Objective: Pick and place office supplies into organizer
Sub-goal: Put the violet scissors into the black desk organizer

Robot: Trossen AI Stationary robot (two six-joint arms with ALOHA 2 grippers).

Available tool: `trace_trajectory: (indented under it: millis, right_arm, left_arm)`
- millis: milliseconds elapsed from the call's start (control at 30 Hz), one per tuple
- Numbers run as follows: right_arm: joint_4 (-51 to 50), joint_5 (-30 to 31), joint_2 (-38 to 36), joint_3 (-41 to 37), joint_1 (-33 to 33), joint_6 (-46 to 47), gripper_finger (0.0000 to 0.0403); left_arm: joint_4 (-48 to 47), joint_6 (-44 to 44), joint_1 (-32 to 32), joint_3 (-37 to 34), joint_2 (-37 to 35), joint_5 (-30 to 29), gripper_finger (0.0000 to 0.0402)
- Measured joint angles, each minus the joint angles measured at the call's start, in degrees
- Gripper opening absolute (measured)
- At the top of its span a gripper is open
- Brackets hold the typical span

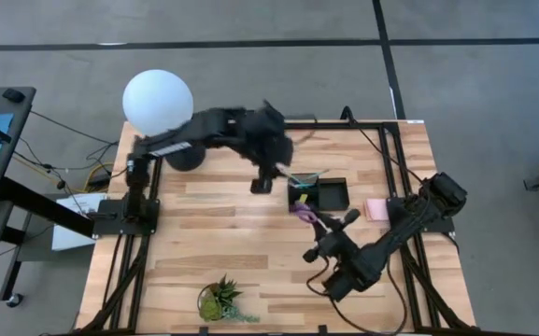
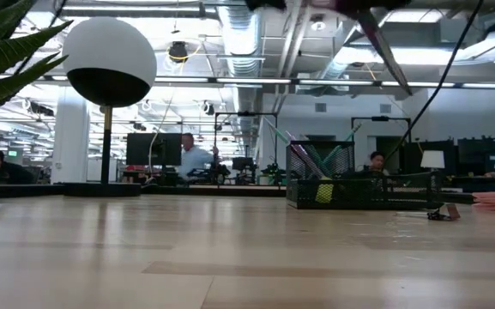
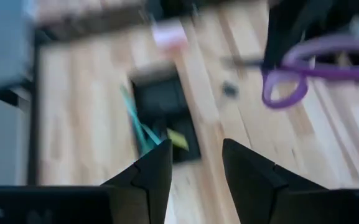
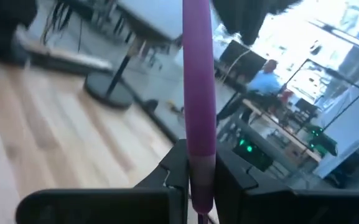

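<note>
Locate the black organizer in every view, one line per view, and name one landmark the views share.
High view: the organizer sits right of table centre, between the two arms.
Low view: right of centre on the far tabletop, a mesh box with pens standing in it.
Left wrist view: just beyond the left gripper, blurred, at.
Right wrist view: cannot tell; the purple scissors handle fills the middle.
Shared landmark: the white globe lamp, also in the low view.

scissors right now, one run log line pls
right gripper: shut on scissors | left gripper: open, empty, above organizer | scissors: not placed
</note>
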Motion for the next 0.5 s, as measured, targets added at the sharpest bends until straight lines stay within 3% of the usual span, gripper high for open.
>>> trace_trajectory:
  millis: [267, 500]
  right_arm:
    - [3.4, 3.8, -2.1, 0.0, -7.7, 3.4, 0.0035]
    - [14.5, 3.8, -5.3, 0.0, -16.3, 3.6, 0.0035]
  left_arm:
    - [9.4, 0.0, 1.3, 0.0, -9.9, -0.1, 0.0138]
    - [10.5, 0.9, 1.3, 0.0, -14.2, -0.6, 0.0138]
